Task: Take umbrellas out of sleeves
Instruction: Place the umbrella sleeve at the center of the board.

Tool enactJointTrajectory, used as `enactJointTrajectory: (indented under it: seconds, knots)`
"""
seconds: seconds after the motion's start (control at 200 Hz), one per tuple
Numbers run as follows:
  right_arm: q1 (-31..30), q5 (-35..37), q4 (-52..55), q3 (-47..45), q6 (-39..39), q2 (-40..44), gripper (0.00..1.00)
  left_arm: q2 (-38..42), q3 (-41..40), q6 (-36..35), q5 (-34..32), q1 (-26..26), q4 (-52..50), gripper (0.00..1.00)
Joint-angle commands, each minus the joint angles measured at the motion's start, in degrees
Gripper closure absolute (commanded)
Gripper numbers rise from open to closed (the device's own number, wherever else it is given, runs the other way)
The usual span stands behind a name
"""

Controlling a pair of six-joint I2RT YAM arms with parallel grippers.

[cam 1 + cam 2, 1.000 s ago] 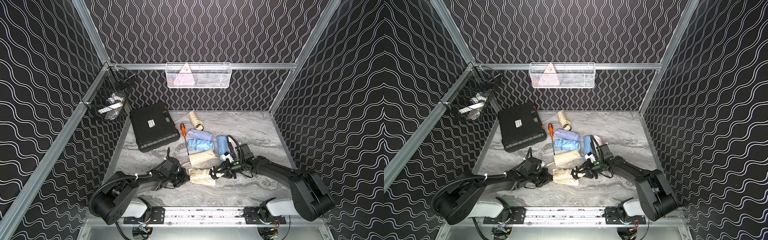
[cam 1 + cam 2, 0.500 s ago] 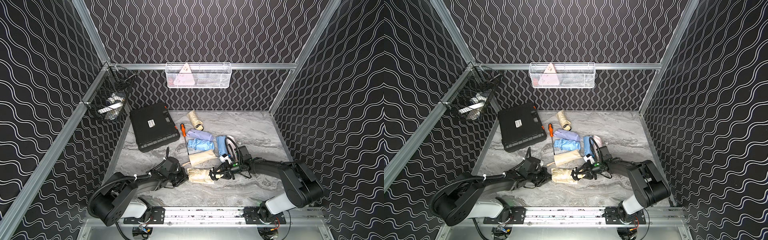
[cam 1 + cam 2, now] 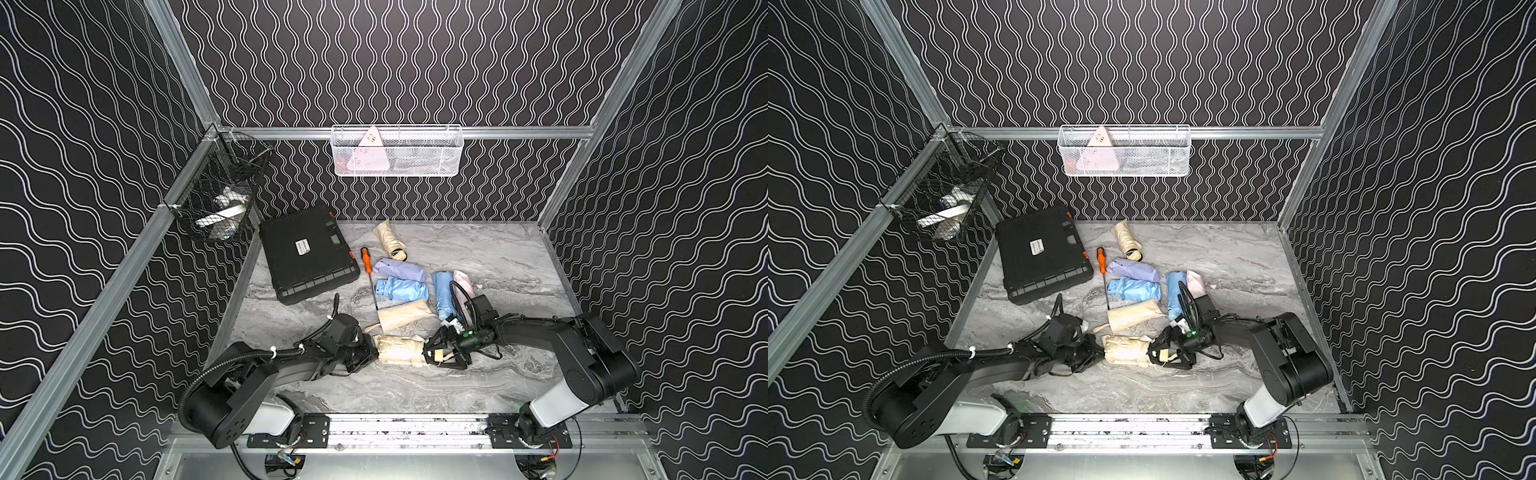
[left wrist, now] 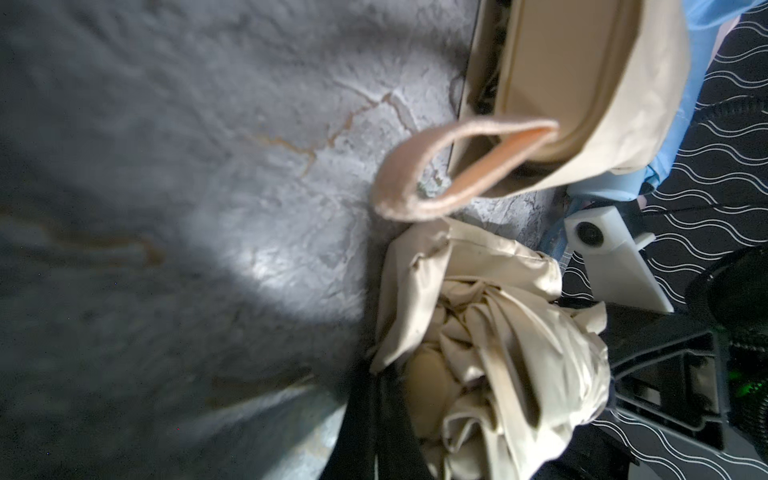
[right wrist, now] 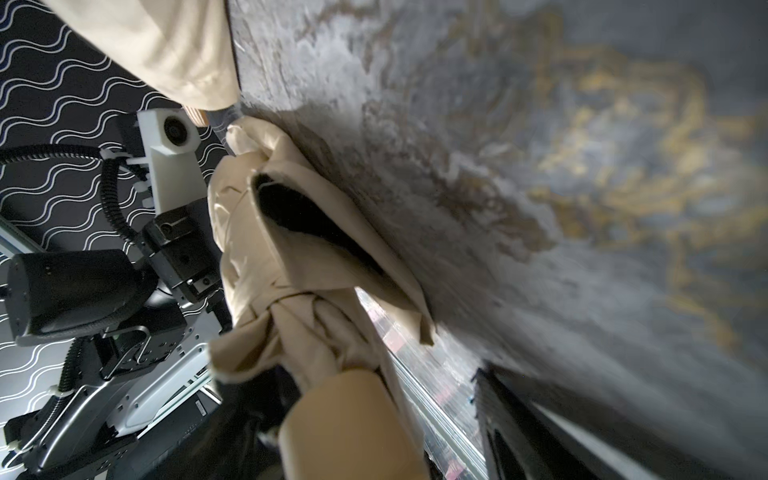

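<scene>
Black arms on silver-white bases, ribbed cable, white zip ties

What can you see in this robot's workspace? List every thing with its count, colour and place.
hard case: one, black, table's back left.
screwdriver: one, orange-handled, beside the case.
cream umbrellas: three; back, middle, front.
light blue umbrellas: two; mid-table.
lilac umbrella: one; beside the screwdriver.
pink sleeve: one; beyond the right wrist, contents unclear.
wire baskets: two; white on back wall, black on left wall.
table: one, grey marble.
left hand: shut on the front cream umbrella.
right hand: open at its handle end.
</scene>
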State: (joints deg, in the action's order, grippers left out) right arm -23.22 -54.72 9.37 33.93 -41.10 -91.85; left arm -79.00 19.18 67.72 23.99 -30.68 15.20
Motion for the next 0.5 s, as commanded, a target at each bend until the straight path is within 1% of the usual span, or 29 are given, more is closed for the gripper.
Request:
enactJointTrajectory:
  seconds: [0.0, 0.135, 0.29, 0.405, 0.495]
  knots:
    - [-0.2, 5.9, 3.1, 0.3, 1.6, 0.0, 0.13, -0.2, -0.1, 0.0, -1.0, -0.1, -5.8, 1.00]
    - [-0.2, 7.3, 4.6, 0.3, 2.1, 0.5, 0.07, 0.2, -0.1, -0.4, -1.1, -0.1, -6.9, 1.00]
    - [-0.1, 10.1, 7.8, 0.6, 3.1, 1.5, 0.06, 1.7, -0.5, -0.5, -1.6, -0.2, -8.3, 1.00]
    - [0.1, 15.5, 13.5, 1.6, 4.4, 2.7, 0.06, 3.0, -0.6, -0.9, -2.3, 0.0, -10.0, 1.00]
    - [0.6, 19.3, 17.7, 2.0, 5.4, 3.8, 0.06, 4.1, -0.8, -1.0, -2.7, -0.1, -11.0, 0.97]
